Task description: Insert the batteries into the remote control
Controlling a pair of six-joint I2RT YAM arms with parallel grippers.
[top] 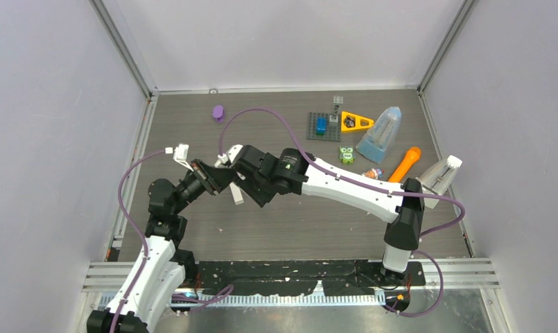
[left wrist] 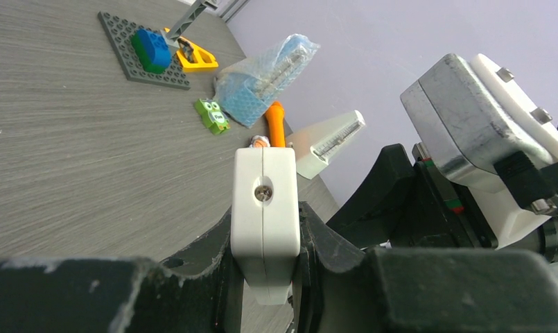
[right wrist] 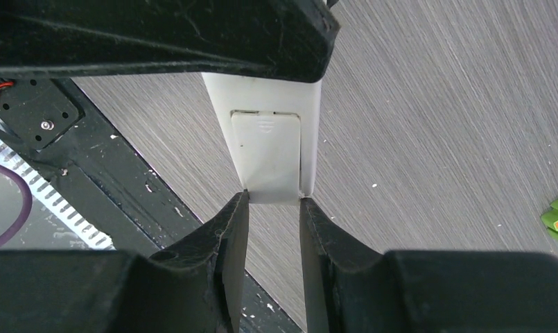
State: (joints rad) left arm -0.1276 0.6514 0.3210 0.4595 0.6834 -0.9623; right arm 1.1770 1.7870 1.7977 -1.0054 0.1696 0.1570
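— Right wrist view: remote control [right wrist: 269, 149], white, back turned to lens, battery cover [right wrist: 265, 149] seated, thin dark gap along its far edge. Held clear of table [right wrist: 428, 125].

— Held by what?

— Pinched at near end by right gripper [right wrist: 273, 201], one fingertip on each long side, contact only at the very end. Far end buried under black bulk of the other arm.

— Left wrist view, same story?

— Yes. Clenched on opposite end by left gripper [left wrist: 265, 232]; white end face with one small screw [left wrist: 263, 193] showing between black fingers [left wrist: 321, 239]. Gripped from both ends, tilted between the two arms.

— Position on top external?

— Left of centre, above bare table, both wrists meeting there.

— Batteries?

— Can't say. Tiny reddish and bluish specks just beside thin end of orange carrot toy [top: 405, 164]. Too small to tell what they are, batteries or not, or how many.

— Surroundings?

— Green toy [top: 346, 155] just left of specks. Bubble-wrapped blue thing [top: 380, 135] behind. Grey baseplate [top: 312, 133] carrying blue brick [top: 321, 125], yellow triangle [top: 355, 123] beside it, toward far edge. White wedge-shaped object [top: 442, 173] at right edge. Purple piece [top: 218, 112] alone, far left.
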